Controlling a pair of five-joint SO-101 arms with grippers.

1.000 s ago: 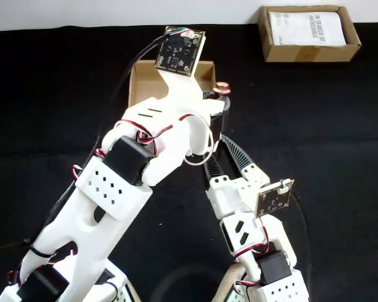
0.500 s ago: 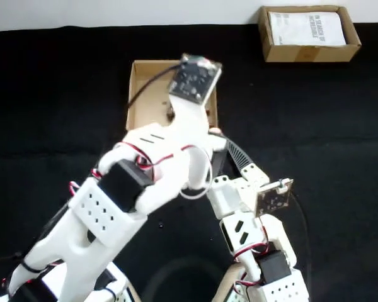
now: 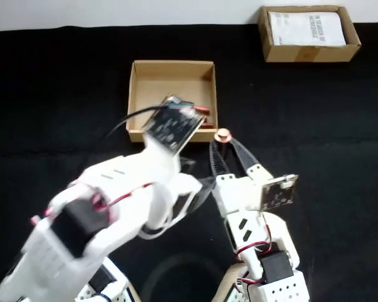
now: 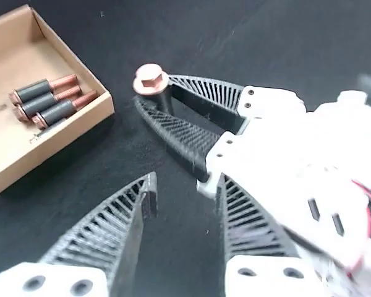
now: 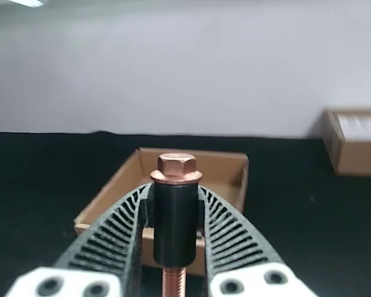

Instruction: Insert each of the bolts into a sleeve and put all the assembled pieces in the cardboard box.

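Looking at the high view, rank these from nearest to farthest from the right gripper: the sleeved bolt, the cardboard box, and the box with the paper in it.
From the right gripper:
1. Sleeved bolt: held in the gripper, head up.
2. Cardboard box: just ahead, slightly to the left.
3. Box with the paper: far back, off to the right.

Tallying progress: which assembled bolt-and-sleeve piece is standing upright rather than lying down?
The piece held in the right gripper, outside the cardboard box, stands head up; the other three pieces lie on their sides inside the box.
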